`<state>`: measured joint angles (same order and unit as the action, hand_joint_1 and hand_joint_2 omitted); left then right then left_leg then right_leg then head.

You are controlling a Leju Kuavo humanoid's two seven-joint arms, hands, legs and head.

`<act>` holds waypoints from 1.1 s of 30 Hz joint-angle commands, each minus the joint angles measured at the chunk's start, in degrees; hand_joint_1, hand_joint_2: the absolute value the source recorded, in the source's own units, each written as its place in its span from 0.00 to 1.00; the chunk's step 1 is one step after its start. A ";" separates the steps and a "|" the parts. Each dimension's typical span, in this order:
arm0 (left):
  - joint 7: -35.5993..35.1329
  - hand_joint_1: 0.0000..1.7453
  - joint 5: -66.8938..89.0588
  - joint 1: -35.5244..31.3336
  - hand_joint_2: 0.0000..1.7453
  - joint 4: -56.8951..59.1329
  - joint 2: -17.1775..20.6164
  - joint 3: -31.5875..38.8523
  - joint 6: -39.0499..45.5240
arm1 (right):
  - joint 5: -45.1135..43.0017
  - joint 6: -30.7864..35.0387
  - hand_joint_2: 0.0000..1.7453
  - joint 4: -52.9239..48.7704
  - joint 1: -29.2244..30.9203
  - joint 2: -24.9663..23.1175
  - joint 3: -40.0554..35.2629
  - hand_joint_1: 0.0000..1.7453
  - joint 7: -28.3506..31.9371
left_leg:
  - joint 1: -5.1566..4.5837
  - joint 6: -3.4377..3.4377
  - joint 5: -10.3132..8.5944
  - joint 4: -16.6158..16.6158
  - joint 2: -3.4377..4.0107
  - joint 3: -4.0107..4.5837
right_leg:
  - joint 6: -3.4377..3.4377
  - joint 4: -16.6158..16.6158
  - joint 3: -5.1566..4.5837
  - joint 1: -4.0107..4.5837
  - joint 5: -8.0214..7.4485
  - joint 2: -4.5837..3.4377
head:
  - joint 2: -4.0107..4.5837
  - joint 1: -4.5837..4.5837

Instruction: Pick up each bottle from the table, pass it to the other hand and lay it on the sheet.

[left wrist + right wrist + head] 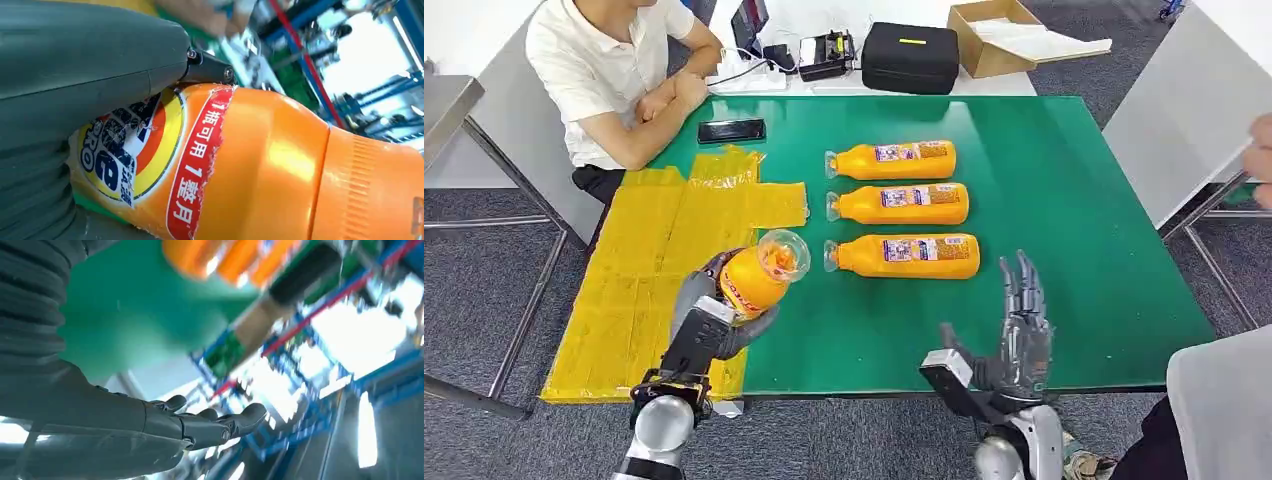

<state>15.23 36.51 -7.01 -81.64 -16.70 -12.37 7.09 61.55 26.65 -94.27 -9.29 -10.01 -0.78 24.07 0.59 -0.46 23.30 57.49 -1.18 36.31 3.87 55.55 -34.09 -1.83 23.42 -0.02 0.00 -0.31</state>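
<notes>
A: Status? Where is the bottle being worked?

B: One orange bottle (759, 275) is held in the left hand (724, 305), lifted over the right edge of the yellow sheet (639, 270), clear cap end pointing toward the desk middle. Fingers (210, 70) are clamped round the labelled body, seen close in the left wrist view. Three more bottles (899, 205) are lying in a row on the green desk (1074, 200), just right of the sheet.

A: Right hand?

B: The right hand (1014, 345) is raised near the front edge of the desk, fingers (220, 425) spread apart, nothing held.

A: Handling?

B: Judged a rigid plastic bottle, apparently full, so moderate weight is expected. The glossy wall is probably slippery; the label should give better friction. Some flex under squeeze is likely, breakage unlikely. On its side it can be expected to roll.

A: Where should hold be taken?

B: The body at the label, near the mass centre. The narrower cap end is best avoided: smaller, smoother, and the weight would hang off it.

A: Risk at laydown?

B: Rolling off the sheet if released tilted. The sheet looks thin and crinkled, so it may be dragged if the bottle is slid rather than lowered.
</notes>
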 commanded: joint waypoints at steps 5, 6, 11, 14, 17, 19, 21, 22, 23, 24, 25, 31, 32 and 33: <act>-10.86 1.00 31.31 -11.99 1.00 19.42 2.44 6.43 7.48 | -0.72 -2.74 1.00 2.11 3.71 -1.24 2.78 0.00 2.21 | 0.05 0.00 0.06 -0.08 0.14 -0.34 | -0.21 -0.10 0.36 0.08 0.03 -0.04 | 0.00 0.00; -11.19 1.00 32.90 -12.97 1.00 21.33 2.60 7.20 7.98 | -0.75 -2.84 1.00 2.79 4.10 -0.83 2.18 0.00 2.34 | 0.07 0.01 0.08 -0.10 0.23 -0.46 | -0.27 -0.14 0.45 0.11 0.01 -0.12 | 0.00 0.00; -10.78 1.00 39.58 -16.43 1.00 28.25 4.21 9.01 7.98 | -2.24 -2.90 1.00 4.60 5.97 0.17 -0.09 0.00 3.00 | 0.11 0.01 0.10 -0.06 0.24 -0.43 | -0.31 -0.11 0.46 0.16 0.04 -0.12 | 0.00 0.00; -10.45 1.00 40.69 -18.31 1.00 33.54 4.44 9.59 6.96 | -2.68 -3.08 1.00 6.43 6.70 0.55 -0.69 0.00 3.11 | 0.05 -0.02 0.01 -0.10 0.16 -0.31 | -0.18 -0.11 0.33 0.08 0.00 -0.09 | 0.00 0.00; -10.30 1.00 40.67 -18.09 1.00 33.68 4.50 9.63 7.28 | -2.65 -3.02 1.00 6.69 6.66 0.49 -0.71 0.00 3.10 | 0.05 -0.03 0.05 -0.07 0.20 -0.36 | -0.20 -0.09 0.38 0.08 0.03 -0.11 | 0.00 0.00; -10.30 1.00 40.67 -18.09 1.00 33.68 4.50 9.63 7.28 | -2.65 -3.02 1.00 6.69 6.66 0.49 -0.71 0.00 3.10 | 0.05 -0.03 0.02 -0.06 0.14 -0.23 | -0.15 -0.08 0.26 0.07 0.01 -0.07 | 0.00 0.00; -10.30 1.00 40.67 -18.09 1.00 33.68 4.50 9.63 7.28 | -2.65 -3.02 1.00 6.69 6.66 0.49 -0.71 0.00 3.10 | 0.09 -0.03 0.14 -0.02 0.22 -0.46 | -0.28 -0.07 0.51 0.13 0.11 -0.10 | 0.00 0.00; -10.30 1.00 40.67 -18.09 1.00 33.68 4.50 9.63 7.28 | -2.65 -3.02 1.00 6.69 6.66 0.49 -0.71 0.00 3.10 | 0.07 -0.03 0.07 -0.02 0.16 -0.30 | -0.20 -0.06 0.35 0.10 0.06 -0.07 | 0.00 0.00; -10.30 1.00 40.67 -18.09 1.00 33.68 4.50 9.63 7.28 | -2.65 -3.02 1.00 6.69 6.66 0.49 -0.71 0.00 3.10 | 0.08 -0.03 0.13 -0.01 0.20 -0.42 | -0.27 -0.05 0.46 0.12 0.10 -0.09 | 0.00 0.00; -10.30 1.00 40.67 -18.09 1.00 33.68 4.50 9.63 7.28 | -2.65 -3.02 1.00 6.69 6.66 0.49 -0.71 0.00 3.10 | 0.05 -0.03 0.03 -0.03 0.14 -0.21 | -0.17 -0.05 0.26 0.07 0.02 -0.07 | 0.00 0.00; -10.30 1.00 40.67 -18.09 1.00 33.68 4.50 9.63 7.28 | -2.65 -3.02 1.00 6.69 6.66 0.49 -0.71 0.00 3.10 | 0.08 -0.03 0.09 -0.01 0.18 -0.33 | -0.24 -0.05 0.38 0.11 0.06 -0.08 | 0.00 0.00; -12.09 1.00 43.92 -19.74 1.00 38.16 4.77 9.76 7.47 | -3.14 -2.75 1.00 7.83 6.98 0.54 -0.92 0.00 3.50 | 0.09 -0.03 0.10 0.01 0.21 -0.37 | -0.27 -0.04 0.41 0.13 0.07 -0.09 | 0.00 0.00; -12.33 1.00 43.73 -20.49 1.00 39.96 4.55 10.54 6.40 | -3.40 -2.80 1.00 8.32 7.20 0.53 -0.91 0.00 3.63 | 0.05 -0.03 0.02 -0.03 0.11 -0.20 | -0.17 -0.05 0.25 0.07 0.02 -0.04 | 0.00 0.00; -12.60 1.00 44.73 -20.92 1.00 41.06 4.70 10.22 6.39 | -3.55 -2.86 1.00 8.70 7.38 0.51 -0.87 0.00 3.72 | 0.06 -0.03 0.06 -0.03 0.15 -0.29 | -0.21 -0.05 0.33 0.09 0.04 -0.06 | 0.00 0.00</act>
<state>3.93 79.12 -22.69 -51.65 -13.25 -3.72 14.69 58.90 23.76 -90.71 -4.23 -10.80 -0.63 27.28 0.60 -0.50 23.25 57.49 -1.19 36.32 3.87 55.58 -34.06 -1.84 23.42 -0.01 0.00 -0.31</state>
